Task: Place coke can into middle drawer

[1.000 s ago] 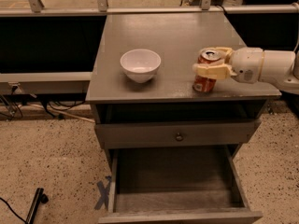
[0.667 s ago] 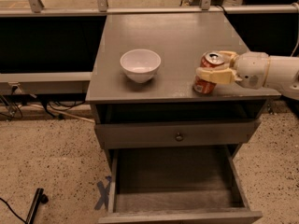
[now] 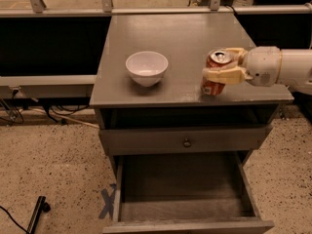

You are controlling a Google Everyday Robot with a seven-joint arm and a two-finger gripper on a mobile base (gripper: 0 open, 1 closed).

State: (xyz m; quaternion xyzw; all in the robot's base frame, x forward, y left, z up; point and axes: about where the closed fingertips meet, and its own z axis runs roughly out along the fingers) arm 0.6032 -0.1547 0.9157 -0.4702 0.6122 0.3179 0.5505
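The coke can is a red can with a silver top, upright at the front right of the cabinet top. My gripper reaches in from the right on a white arm, and its beige fingers are closed around the can's upper half. I cannot tell whether the can rests on the top or is just above it. The middle drawer is pulled open below, showing low side walls and a bare plank bottom with nothing in it. It lies lower than the can, to its front left.
A white bowl stands on the cabinet top, left of the can. A closed grey drawer front with a round knob sits between the top and the open drawer. Speckled floor surrounds the cabinet, with cables at the left.
The gripper and the can have shifted slightly to the left. The can is still upright in the fingers. The bowl and the drawer have not moved.
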